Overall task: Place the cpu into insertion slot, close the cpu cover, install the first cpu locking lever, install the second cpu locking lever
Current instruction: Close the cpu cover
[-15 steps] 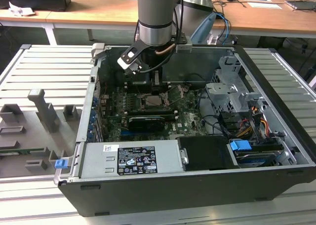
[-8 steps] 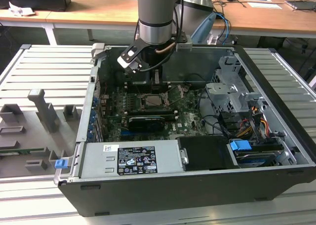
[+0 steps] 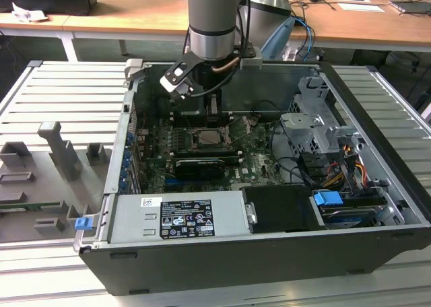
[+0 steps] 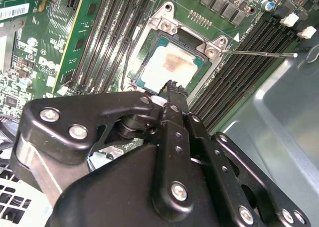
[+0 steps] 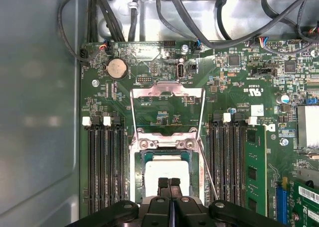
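The gripper (image 5: 169, 183) is seen with its fingers pressed together, nothing held, their tips over the cpu (image 5: 167, 170). The cpu is seated in the slot (image 5: 164, 157). A lever (image 5: 207, 171) is slanted free beside it. Beyond, the cover (image 5: 167, 91) is raised open.
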`<action>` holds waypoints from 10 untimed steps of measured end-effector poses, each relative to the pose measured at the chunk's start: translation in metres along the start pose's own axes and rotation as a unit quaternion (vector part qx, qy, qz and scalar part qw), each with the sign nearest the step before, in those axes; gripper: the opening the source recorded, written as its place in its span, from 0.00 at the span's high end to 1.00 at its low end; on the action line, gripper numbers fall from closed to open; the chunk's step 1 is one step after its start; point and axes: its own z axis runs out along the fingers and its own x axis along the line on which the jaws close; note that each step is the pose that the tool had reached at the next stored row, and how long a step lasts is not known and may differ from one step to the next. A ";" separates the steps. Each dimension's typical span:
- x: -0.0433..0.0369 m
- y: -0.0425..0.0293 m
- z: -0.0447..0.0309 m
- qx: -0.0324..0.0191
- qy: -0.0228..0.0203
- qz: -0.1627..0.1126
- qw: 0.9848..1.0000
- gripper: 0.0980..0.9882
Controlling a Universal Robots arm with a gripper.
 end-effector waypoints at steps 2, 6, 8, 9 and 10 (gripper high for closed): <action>0.0001 0.0000 -0.0003 0.000 0.000 0.000 1.000 0.99; 0.0004 0.0000 -0.0009 0.000 0.000 0.000 1.000 0.99; 0.0004 0.0001 -0.0011 0.000 0.000 0.000 1.000 0.99; 0.0005 0.0001 -0.0012 0.000 0.000 0.000 1.000 0.99; 0.0005 0.0001 -0.0013 0.000 0.000 0.000 1.000 0.99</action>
